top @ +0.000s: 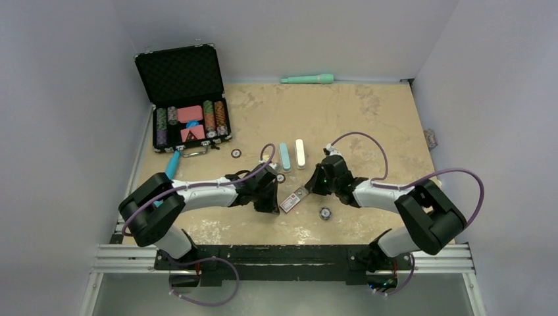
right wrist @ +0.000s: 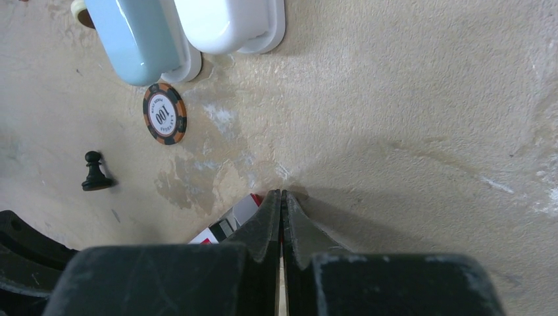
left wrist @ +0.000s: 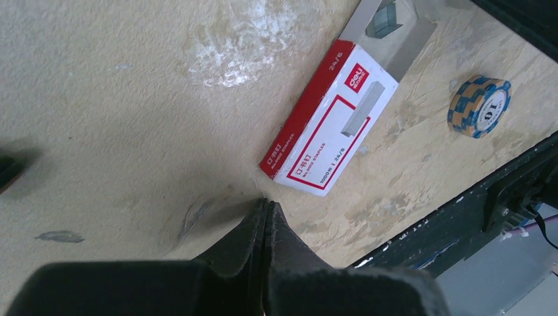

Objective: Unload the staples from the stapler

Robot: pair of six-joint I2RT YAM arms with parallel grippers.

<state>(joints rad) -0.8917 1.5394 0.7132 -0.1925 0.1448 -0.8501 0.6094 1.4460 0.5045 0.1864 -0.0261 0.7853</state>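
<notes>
Black foam lines the open case (top: 179, 74) of poker chips at far left of the mottled tan table (top: 368, 118). The left claw (left wrist: 266, 205), fingers pressed together on nothing, points down just beside a red-and-white cardboard staple box (left wrist: 329, 125), whose grey tray (left wrist: 388, 26) is slid partly out. Behind it lie the task's rounded plastic pieces, side by side: a pale blue stapler (right wrist: 131, 36) and a white stapler (right wrist: 227, 23). The right claw (right wrist: 281, 197), likewise pinched together and empty, sits at the box's far end, with a short stack of blue-and-tan chips (left wrist: 479, 105) nearby.

light: bright, even | shadows: soft, beneath fingers (left wrist: 250, 245) | blur: slight, left wrist edges
</notes>
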